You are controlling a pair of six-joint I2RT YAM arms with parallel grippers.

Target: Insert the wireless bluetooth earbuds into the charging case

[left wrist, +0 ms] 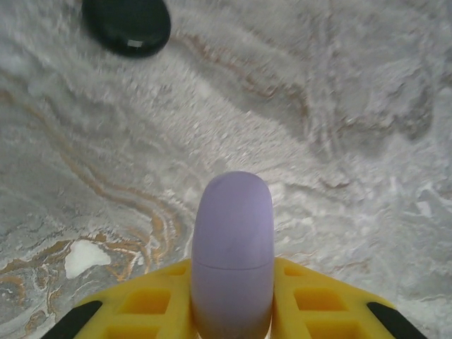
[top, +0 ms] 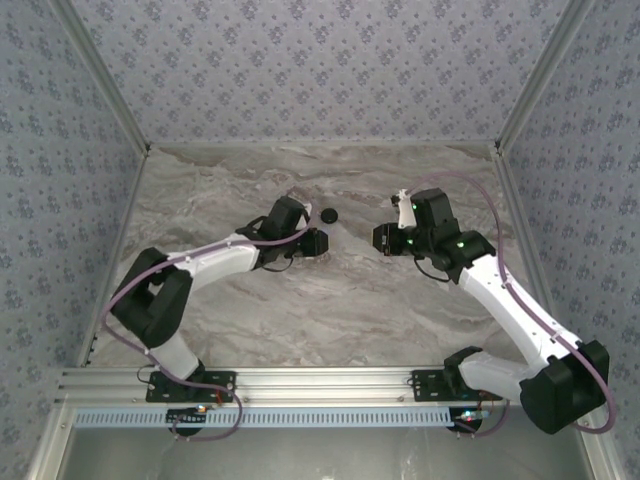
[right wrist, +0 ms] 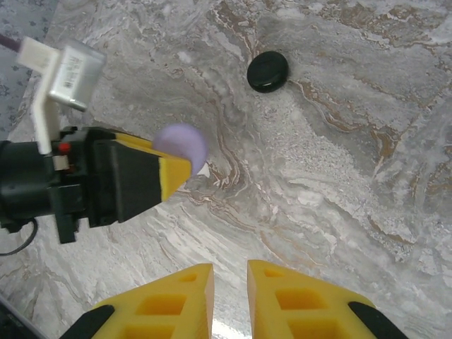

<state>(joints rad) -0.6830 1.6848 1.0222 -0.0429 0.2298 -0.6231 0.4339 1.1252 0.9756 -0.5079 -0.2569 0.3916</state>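
The yellow pads (left wrist: 311,300) of my left gripper (left wrist: 232,282) were pinching the lilac capsule (left wrist: 233,226) by its lower half, with its rounded nose pointing to 12 o'clock, apparently clear of the marble table (left wrist: 339,141). From its seam I judged it to be the charging case: light, rigid and glossy, likely to squirt out of a pinch, so best held by the sides below the seam. The black disc (left wrist: 127,25) lay at 11 o'clock. My right gripper (right wrist: 229,272) stood slightly parted and empty at 3 o'clock.

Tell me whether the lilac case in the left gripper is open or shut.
Shut: the lilac case shows only a thin seam, no lifted lid, clamped in the left gripper.
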